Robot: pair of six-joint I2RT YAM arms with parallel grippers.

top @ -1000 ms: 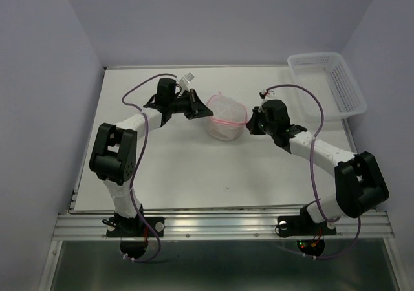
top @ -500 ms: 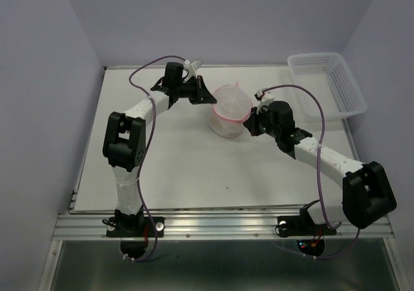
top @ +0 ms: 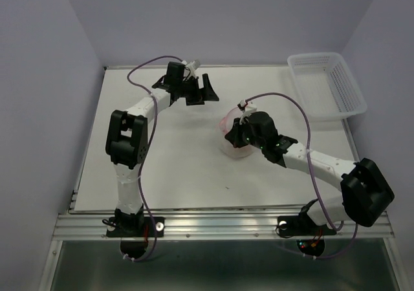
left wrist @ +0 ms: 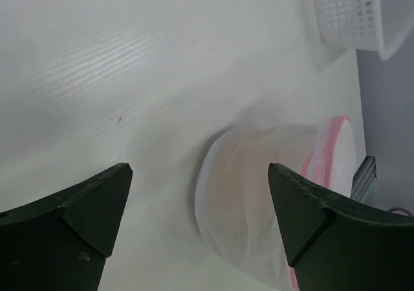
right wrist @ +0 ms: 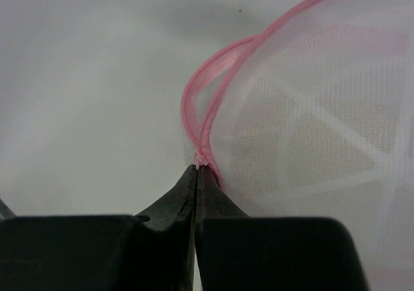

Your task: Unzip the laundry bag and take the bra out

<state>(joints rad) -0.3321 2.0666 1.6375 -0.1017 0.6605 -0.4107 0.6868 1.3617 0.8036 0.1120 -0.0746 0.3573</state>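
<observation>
The left gripper is held above the back part of the table, just left of the middle, its fingers spread wide apart and nothing between them; in the left wrist view both dark fingertips frame the bag from a distance. Right of it, near the table's middle, the laundry bag rests on the surface, its white mesh edged by a pink rim. A peach-tan mass, the bra, is seen dimly through the mesh, inside the bag. The right gripper is set against the bag, its fingers pressed together on the zipper pull; beyond the pull the two pink zipper edges are parted. At the far right corner a white lattice basket stands, well apart from the bag.
</observation>
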